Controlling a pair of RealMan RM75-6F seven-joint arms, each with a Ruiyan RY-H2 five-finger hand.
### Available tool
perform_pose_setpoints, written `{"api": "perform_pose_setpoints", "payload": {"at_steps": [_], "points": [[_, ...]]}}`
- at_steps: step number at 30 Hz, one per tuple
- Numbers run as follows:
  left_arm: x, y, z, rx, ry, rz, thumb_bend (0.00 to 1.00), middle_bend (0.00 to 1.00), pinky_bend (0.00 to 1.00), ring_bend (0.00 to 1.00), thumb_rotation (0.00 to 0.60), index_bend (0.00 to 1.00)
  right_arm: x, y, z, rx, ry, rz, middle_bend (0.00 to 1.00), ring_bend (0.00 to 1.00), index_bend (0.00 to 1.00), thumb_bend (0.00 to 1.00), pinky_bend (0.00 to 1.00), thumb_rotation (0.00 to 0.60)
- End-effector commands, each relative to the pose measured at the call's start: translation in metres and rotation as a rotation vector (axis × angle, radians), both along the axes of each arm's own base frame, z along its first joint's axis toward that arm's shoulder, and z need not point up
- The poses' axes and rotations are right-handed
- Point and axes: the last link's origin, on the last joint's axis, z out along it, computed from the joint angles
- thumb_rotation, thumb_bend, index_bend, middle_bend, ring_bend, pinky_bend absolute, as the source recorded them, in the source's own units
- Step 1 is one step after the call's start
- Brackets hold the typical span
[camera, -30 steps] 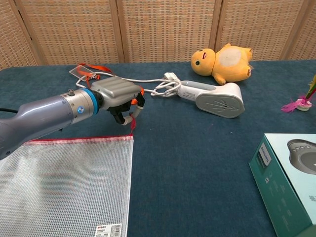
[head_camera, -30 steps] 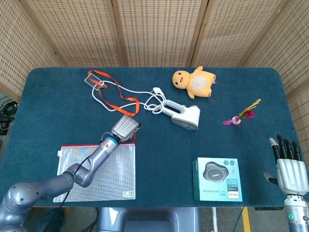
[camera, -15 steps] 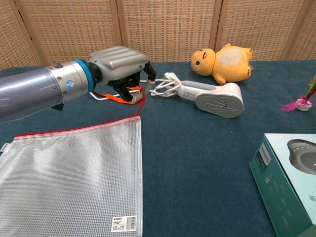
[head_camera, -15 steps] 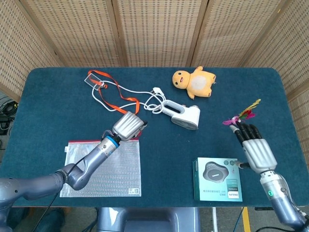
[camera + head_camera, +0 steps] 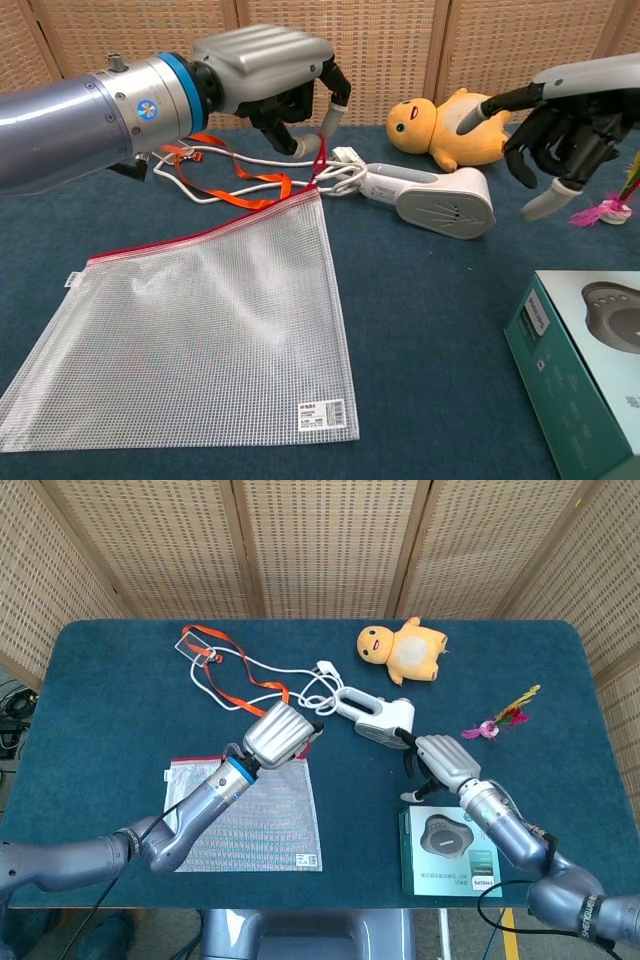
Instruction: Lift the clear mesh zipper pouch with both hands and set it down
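The pouch (image 5: pixel 200 320), lower left of the chest view, looks light and floppy: the left hand (image 5: pixel 275 75) pinches its raised red-zipper corner, while the right hand (image 5: pixel 560 125) hovers half-curled, holding nothing, nearer the white steamer than the pouch.

Table (image 5: pixel 120 690) with dark teal felt-like cover, rounded corners. Behind it a folding screen (image 5: pixel 320 545) of woven cane panels in light wood frames, spanning the full width. Grey floor visible at left edge. Light even, diffuse; shadows soft.
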Motion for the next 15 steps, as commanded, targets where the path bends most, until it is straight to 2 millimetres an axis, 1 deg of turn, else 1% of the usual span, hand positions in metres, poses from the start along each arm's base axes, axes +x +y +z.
{"api": "perform_pose_setpoints", "payload": {"at_steps": [1,6,10,15], "points": [[0.009,-0.002,-0.003,0.0,-0.009,-0.007,0.89,1.0,0.97,0.9,0.6,0.84,0.02,-0.012,-0.027,0.14,-0.105,-0.119,0.79,0.83,0.22,0.0,1.0,0.6],[0.016,-0.005,-0.005,0.001,-0.028,-0.01,0.89,1.0,0.97,0.9,0.6,0.84,0.033,-0.018,-0.052,0.206,-0.178,-0.228,0.82,0.87,0.28,0.0,1.0,0.6],[0.018,-0.006,-0.006,0.009,-0.026,-0.016,0.89,1.0,0.97,0.9,0.6,0.84,0.046,-0.019,-0.065,0.25,-0.243,-0.302,0.84,0.88,0.32,0.0,1.0,0.6],[0.019,-0.006,-0.006,0.01,-0.044,-0.014,0.89,1.0,0.97,0.9,0.6,0.84,0.059,-0.022,-0.076,0.288,-0.287,-0.367,0.84,0.88,0.38,0.0,1.0,0.6]]}}
